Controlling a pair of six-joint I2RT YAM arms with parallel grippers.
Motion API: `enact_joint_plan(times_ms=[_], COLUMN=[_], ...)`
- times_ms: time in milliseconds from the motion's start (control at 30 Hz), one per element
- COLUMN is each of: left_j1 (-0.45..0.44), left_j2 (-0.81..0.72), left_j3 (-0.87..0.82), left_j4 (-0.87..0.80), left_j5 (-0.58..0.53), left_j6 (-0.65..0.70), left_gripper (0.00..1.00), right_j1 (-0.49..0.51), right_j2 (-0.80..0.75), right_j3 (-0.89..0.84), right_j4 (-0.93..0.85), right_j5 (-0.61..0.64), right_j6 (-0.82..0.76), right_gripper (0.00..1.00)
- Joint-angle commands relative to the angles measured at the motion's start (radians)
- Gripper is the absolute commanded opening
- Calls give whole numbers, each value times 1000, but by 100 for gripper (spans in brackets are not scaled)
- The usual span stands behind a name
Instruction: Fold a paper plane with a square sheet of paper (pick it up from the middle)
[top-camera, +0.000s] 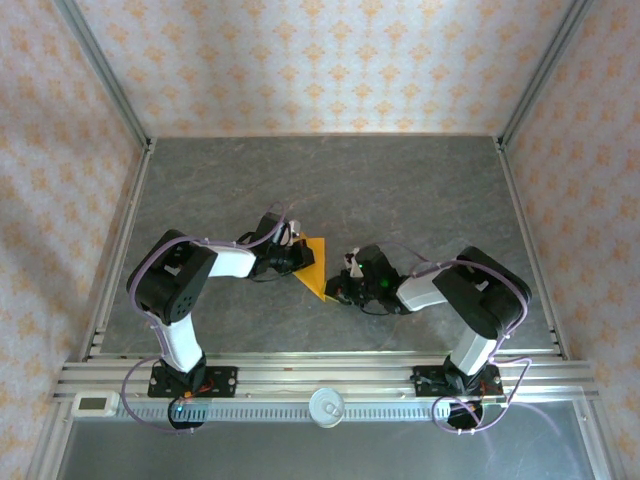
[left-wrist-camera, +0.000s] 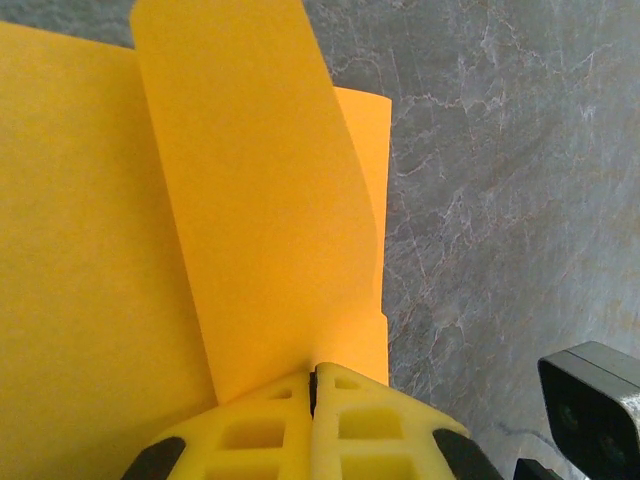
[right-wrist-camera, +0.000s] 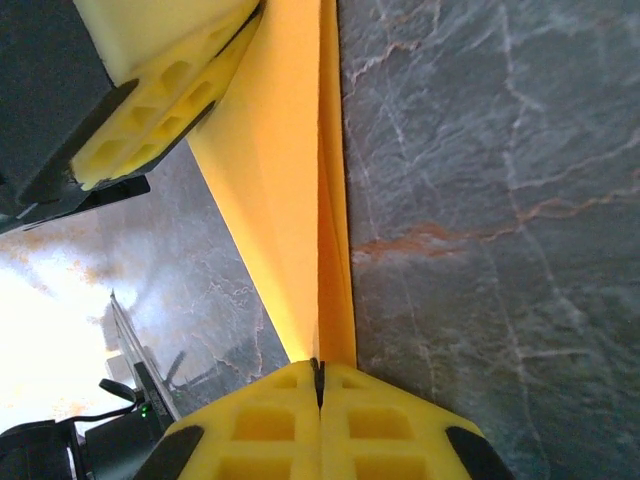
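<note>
Some orange paper (top-camera: 316, 268) beneath left tool (top-camera: 299, 256)

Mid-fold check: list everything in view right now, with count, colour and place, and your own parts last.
sheet of paper: one, bright orange, partly folded, at the table's middle between the two grippers
table: one, grey marbled, under everything
walls: three, pale with an orange pattern, at the back and both sides
frame posts: two, silver, at the far corners
rail: one, silver, along the near edge
round disc: one, white, mid-rail
small box: one, white, at the rail's left end
left gripper: one, yellow fingers, shut on the paper's left side
right gripper: one, yellow fingers, shut on the paper's near point
</note>
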Motion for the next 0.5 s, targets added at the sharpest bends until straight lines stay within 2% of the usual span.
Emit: enact_joint_plan(times_ms=[0, 133, 400, 467], left_j1=[0, 0, 0, 0], left_j2=[41, 38, 38, 37], left_j3=[-25, -28, -28, -31], left_j4=[-49, -43, -38, -37], left_j5=[-70, -67, -62, -63], left_j6=[16, 14, 11, 12], left_gripper=[0, 0, 0, 0], right_j1=[18, 19, 36, 41], right_j2=[-28, -61, -11, -14], right_j3=[-16, 10, 19, 28], right_j4=[-95, -174, -218, -242], right_j5=[8, 37, 51, 62], right_j6=[1, -29, -45, -52], right_gripper=[12, 14, 0, 0])
